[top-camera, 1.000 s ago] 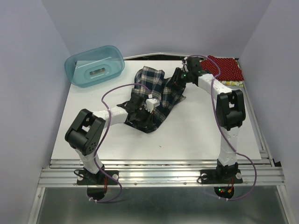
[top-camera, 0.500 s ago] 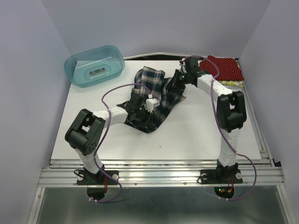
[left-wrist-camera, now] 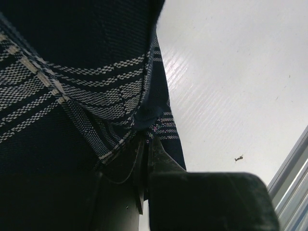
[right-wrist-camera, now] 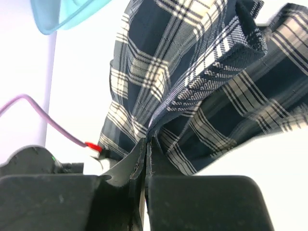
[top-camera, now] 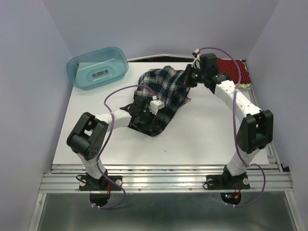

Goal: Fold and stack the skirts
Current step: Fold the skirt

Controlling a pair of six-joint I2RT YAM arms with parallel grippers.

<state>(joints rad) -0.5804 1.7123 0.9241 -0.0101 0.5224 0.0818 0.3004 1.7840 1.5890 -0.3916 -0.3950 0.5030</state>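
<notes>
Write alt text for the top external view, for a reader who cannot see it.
Seen from above, a plaid skirt lies bunched on a white table, the left hand shut on its near edge and the right hand on its far corner. A teal tub sits far left; a red dotted skirt lies far right.

Top camera high, looking down — wrist cameras close, all share plaid skirt
</notes>
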